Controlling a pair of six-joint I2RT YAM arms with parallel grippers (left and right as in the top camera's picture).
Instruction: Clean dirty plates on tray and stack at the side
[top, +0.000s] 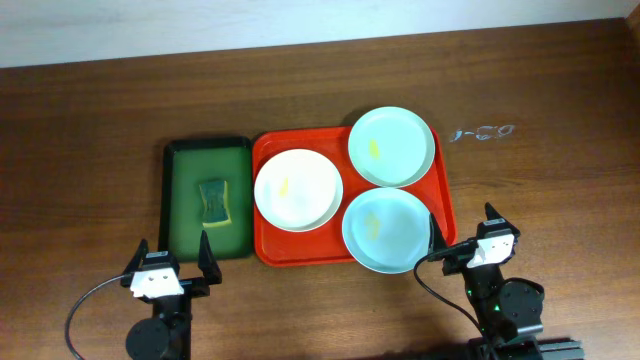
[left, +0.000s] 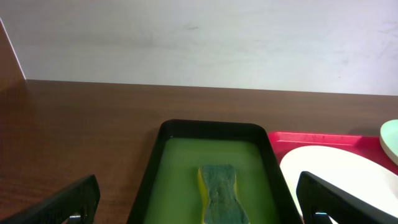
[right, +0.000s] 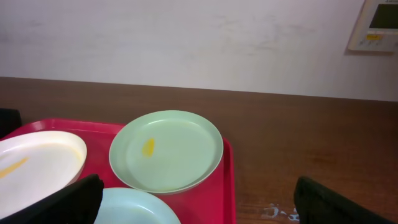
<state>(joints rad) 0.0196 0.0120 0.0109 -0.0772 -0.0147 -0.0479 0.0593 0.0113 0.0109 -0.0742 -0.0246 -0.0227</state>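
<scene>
The red-orange tray (top: 270, 150) holds three plates. The white plate (top: 298, 189) with a yellow smear is at its left. One mint plate (top: 392, 146) with a yellow smear is at the back right, another mint plate (top: 388, 229) at the front right. My left gripper (top: 170, 262) is open and empty, near the table's front edge, in front of the green tray. My right gripper (top: 468, 238) is open and empty, just right of the front mint plate. The right wrist view shows the back mint plate (right: 166, 150), the white plate (right: 37, 163) and the tray (right: 227, 180).
A dark green tray (top: 176, 200) with a green-and-yellow sponge (top: 213, 200) lies left of the red tray, touching it. It shows in the left wrist view (left: 155, 168) with the sponge (left: 219, 190). White scribbles (top: 482, 132) mark the table at the right.
</scene>
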